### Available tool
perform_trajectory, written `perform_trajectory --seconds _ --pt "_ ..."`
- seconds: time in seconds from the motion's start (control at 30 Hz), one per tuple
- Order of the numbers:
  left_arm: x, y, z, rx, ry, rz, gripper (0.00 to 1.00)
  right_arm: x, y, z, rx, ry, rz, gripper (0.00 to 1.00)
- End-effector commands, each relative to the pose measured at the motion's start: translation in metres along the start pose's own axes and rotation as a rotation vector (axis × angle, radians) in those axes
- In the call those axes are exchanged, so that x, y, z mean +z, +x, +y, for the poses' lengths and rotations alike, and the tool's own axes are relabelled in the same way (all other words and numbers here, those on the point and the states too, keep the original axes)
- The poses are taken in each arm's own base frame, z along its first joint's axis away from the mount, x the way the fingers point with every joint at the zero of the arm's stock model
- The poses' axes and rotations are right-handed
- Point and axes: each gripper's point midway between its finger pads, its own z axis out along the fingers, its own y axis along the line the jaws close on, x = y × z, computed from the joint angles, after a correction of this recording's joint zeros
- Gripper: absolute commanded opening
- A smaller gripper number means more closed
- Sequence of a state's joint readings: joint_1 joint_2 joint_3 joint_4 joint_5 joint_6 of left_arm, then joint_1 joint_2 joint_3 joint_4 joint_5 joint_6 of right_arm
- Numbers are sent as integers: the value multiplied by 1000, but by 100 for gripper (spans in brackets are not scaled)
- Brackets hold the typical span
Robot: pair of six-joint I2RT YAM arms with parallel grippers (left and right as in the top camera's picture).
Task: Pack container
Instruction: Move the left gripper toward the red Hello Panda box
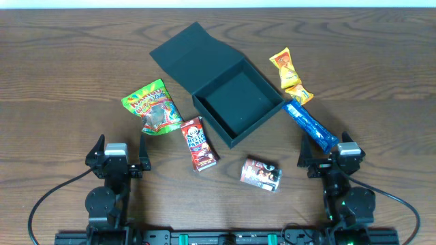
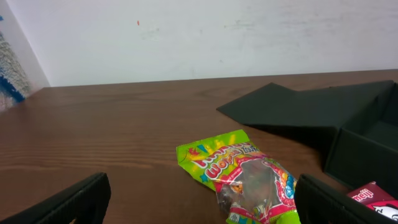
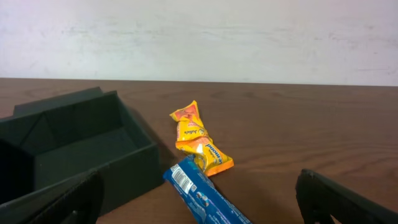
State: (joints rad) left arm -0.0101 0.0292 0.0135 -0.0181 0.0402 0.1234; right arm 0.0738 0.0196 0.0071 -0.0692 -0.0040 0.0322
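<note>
— How do the jaws stand?

— The left gripper [image 1: 121,138] is spread wide with nothing between its fingers. The right gripper [image 1: 325,139] is released just the same. Both are raised at the near edge of the table [image 1: 68,68].

— What lies closest to the left jaws?

— A green gummy bag [image 2: 249,177], flat on the wood straight ahead of them and nearer the right finger than the left. Just outside that right finger is a red snack packet [image 1: 199,143], touching the bag's corner.

— And by the right jaws?

— A blue packet [image 3: 205,196] runs out ahead of the gap, slanting away to the left. Its far end touches a yellow-orange packet [image 3: 198,140], which lies further out still.

— Where is the container?

— The container [image 1: 211,122] is ahead and to the right of the left jaws, ahead and to the left of the right jaws, so roughly between the two arms and further out. Its lid flap [image 1: 194,51] is folded back flat on the far side. The red snack packet lies just beside its near wall; the blue packet is just beside its right corner.

— Anything else?

— A crumpled dark red packet [image 1: 261,174], well to the left of the right jaws and about level with them.
</note>
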Motion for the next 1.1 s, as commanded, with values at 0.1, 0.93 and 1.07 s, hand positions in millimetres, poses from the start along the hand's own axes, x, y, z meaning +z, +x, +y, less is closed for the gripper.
perform_trajectory --seconds 0.1,0.93,1.07 --pt "1 9 -1 -16 8 29 95 0 2 -2 -14 11 7 99" --pt "-1 -202 7 -207 28 23 95 0 2 -2 -14 11 7 99" --pt "24 -231 -5 -266 90 148 95 0 2 -3 -14 11 7 99"
